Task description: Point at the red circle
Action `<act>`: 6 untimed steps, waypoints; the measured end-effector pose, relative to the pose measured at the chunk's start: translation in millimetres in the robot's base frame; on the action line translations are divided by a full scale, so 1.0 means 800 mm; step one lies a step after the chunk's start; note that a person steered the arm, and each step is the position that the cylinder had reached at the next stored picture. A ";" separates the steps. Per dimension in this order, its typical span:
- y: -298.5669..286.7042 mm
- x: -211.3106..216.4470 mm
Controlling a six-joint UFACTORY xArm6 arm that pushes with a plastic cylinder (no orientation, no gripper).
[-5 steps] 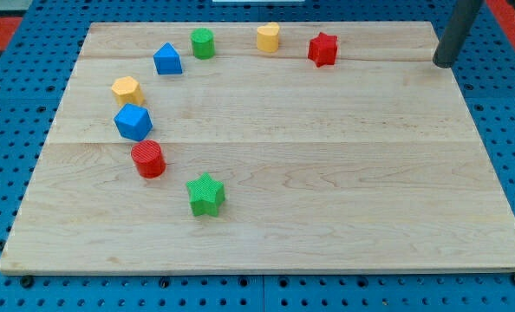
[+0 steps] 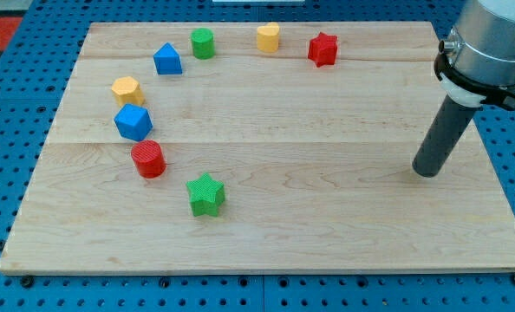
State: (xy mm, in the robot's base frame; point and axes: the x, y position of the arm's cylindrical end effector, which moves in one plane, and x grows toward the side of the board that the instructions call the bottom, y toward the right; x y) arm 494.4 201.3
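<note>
1. My tip (image 2: 426, 171) sits on the bench (image 2: 327, 217) near its right edge in the view. There is no gripper here, only the bare rod, so nothing is held.
2. Landmark: the red circle (image 2: 148, 159), on the bench's left part. My tip is far to the view's right of it, at nearly the same height in the view, touching no block.
3. The green star (image 2: 206, 193) lies just below and right of the red circle.
4. The blue cube (image 2: 133, 122) sits just above the red circle, nearly touching it; the yellow hexagon (image 2: 127, 89) is above that.
5. Further above the red circle and to its right come the blue house-shaped block (image 2: 167, 59), the green cylinder (image 2: 203, 42), the yellow block (image 2: 268, 37) and the red star (image 2: 323, 49), strung along the bench's top edge.
</note>
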 end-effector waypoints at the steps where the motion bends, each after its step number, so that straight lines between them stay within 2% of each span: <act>1: 0.000 0.000; 3: 0.001 0.002; 4: 0.007 0.027; 5: -0.090 0.110; 6: -0.197 0.155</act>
